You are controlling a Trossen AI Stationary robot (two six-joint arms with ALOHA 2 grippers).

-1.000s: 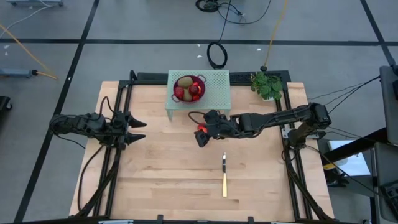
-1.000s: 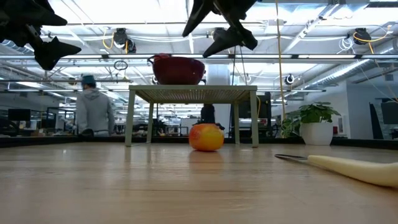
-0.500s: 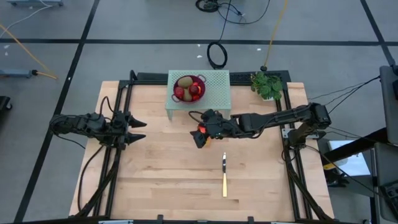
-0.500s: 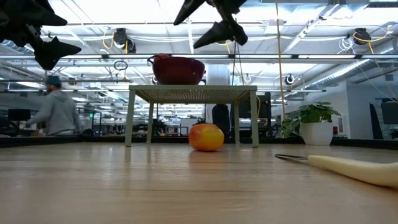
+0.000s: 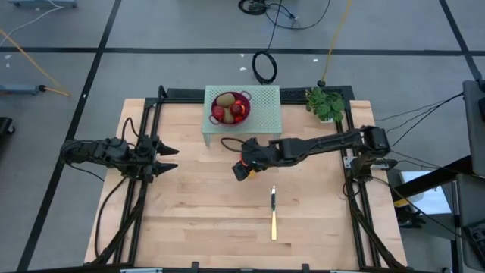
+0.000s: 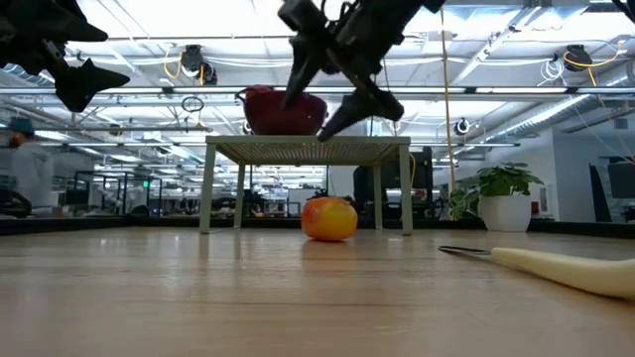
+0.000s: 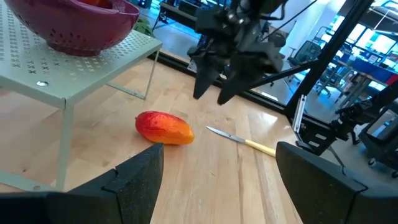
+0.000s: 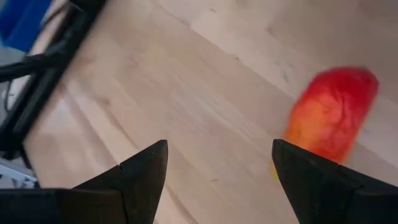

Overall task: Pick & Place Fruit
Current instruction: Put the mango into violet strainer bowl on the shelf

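1. Red-orange-yellow, the oblong fruit [image 5: 244, 157] lies on the wooden worktop [image 5: 197, 220], just below and slightly to one side of our right claw [image 5: 236, 158], whose fingers are spread wide and hold nothing.
2. To do this pick well, we judge we should centre the spread fingers over the fruit's narrow width, come down level, and close only once both fingers flank it, since the rounded toy may roll.
3. Beyond the claw stands the pale green perforated stand [image 5: 258, 106] carrying the purple colander bowl [image 5: 229, 108], with red and brown-green fruits already inside; its edge is near, so we would lift clear before carrying across.
4. On the claw's near side lies the yellow-handled knife [image 5: 273, 214], apart from the fruit.
5. Our left claw [image 5: 168, 159] waits spread and empty, well apart.
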